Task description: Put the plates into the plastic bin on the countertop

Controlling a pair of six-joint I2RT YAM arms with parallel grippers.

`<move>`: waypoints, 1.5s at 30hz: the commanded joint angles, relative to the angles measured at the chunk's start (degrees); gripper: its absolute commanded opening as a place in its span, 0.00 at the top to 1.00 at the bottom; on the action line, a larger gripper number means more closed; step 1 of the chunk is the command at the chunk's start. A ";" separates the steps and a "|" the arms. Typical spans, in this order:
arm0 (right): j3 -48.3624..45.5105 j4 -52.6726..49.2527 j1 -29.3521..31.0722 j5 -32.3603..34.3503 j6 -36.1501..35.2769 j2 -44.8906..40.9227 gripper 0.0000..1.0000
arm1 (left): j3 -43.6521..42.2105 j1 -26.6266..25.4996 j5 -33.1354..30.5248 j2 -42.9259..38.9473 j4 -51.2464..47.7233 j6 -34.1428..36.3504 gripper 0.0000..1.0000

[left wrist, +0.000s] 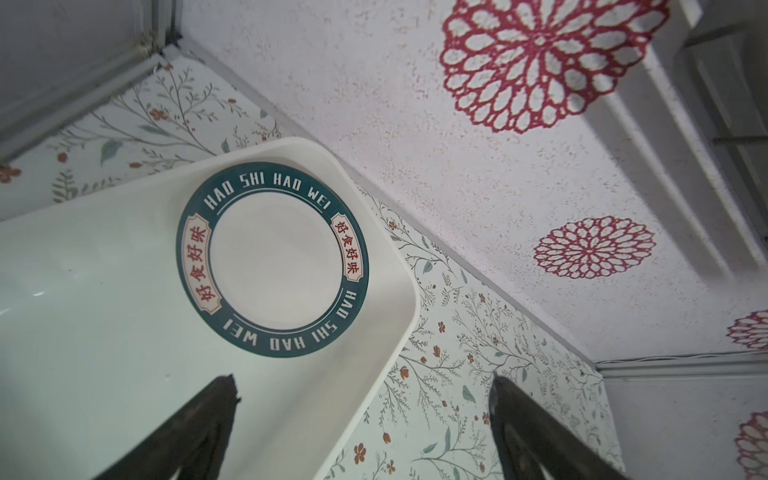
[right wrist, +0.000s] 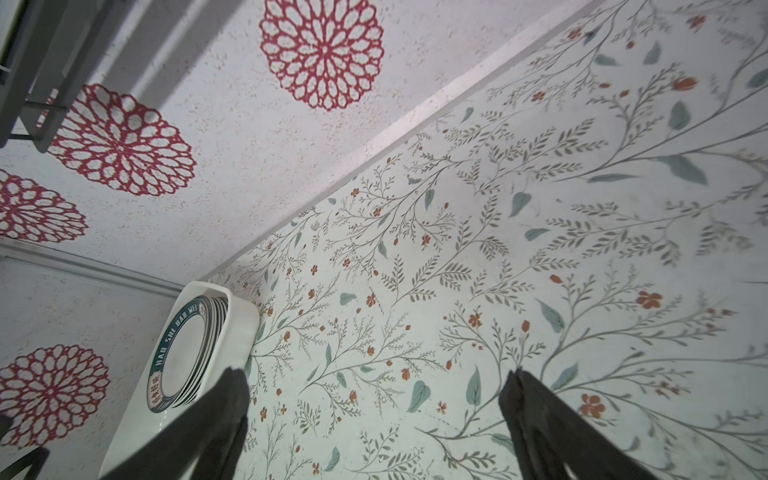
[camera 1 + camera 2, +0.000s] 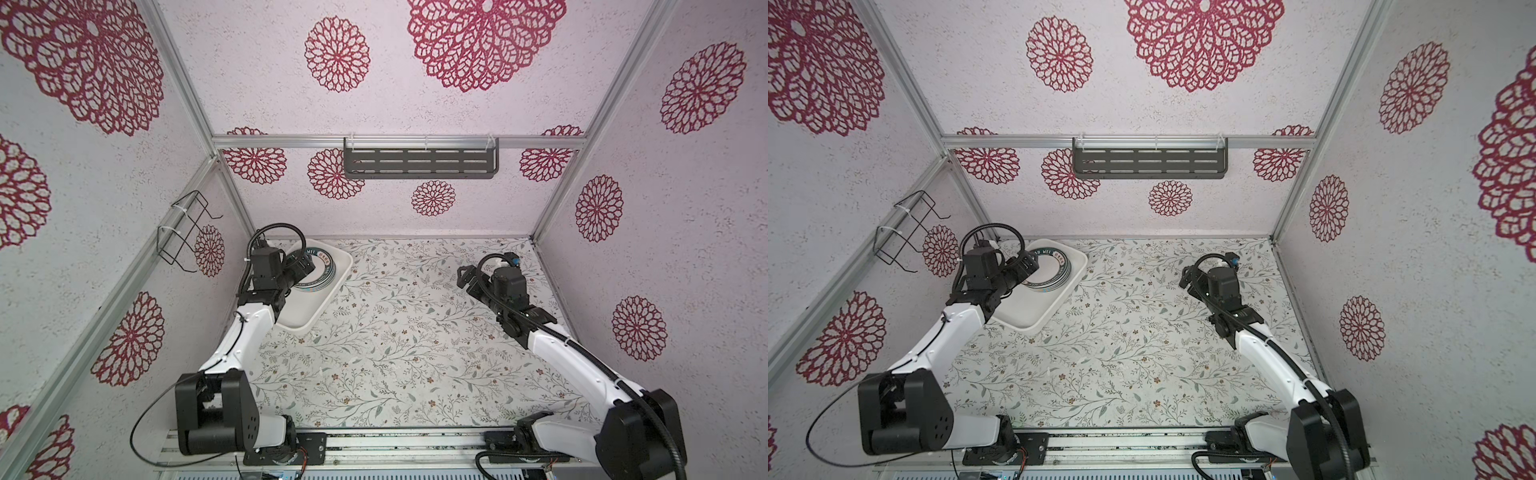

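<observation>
A stack of several plates (image 3: 325, 266) (image 3: 1054, 266) lies in the far end of the white plastic bin (image 3: 305, 309) (image 3: 1025, 313), at the back left of the countertop (image 3: 395, 353). The top plate (image 1: 272, 259) has a dark teal lettered rim and a plain white centre. In the right wrist view the stack (image 2: 183, 357) shows edge-on inside the bin (image 2: 243, 328). My left gripper (image 3: 304, 266) (image 1: 362, 379) hovers over the bin beside the stack, open and empty. My right gripper (image 3: 465, 278) (image 2: 375, 370) hangs open and empty over bare countertop at the right.
A dark slotted shelf (image 3: 420, 163) hangs on the back wall. A black wire rack (image 3: 187, 232) is fixed to the left wall. The near half of the bin floor (image 1: 104, 332) is bare. Walls close in the countertop on three sides.
</observation>
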 commanded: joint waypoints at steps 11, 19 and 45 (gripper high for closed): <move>-15.97 -11.78 -0.32 31.81 -6.80 -21.68 0.01 | -25.71 -5.35 -28.90 -19.00 18.25 13.04 0.03; -28.63 4.00 -0.58 43.72 -17.41 -26.14 0.01 | -35.69 -4.54 -33.26 -15.05 40.55 20.56 0.03; -44.18 84.70 -13.86 21.10 -41.23 14.95 0.01 | -39.38 1.18 -25.18 5.84 66.59 32.91 0.03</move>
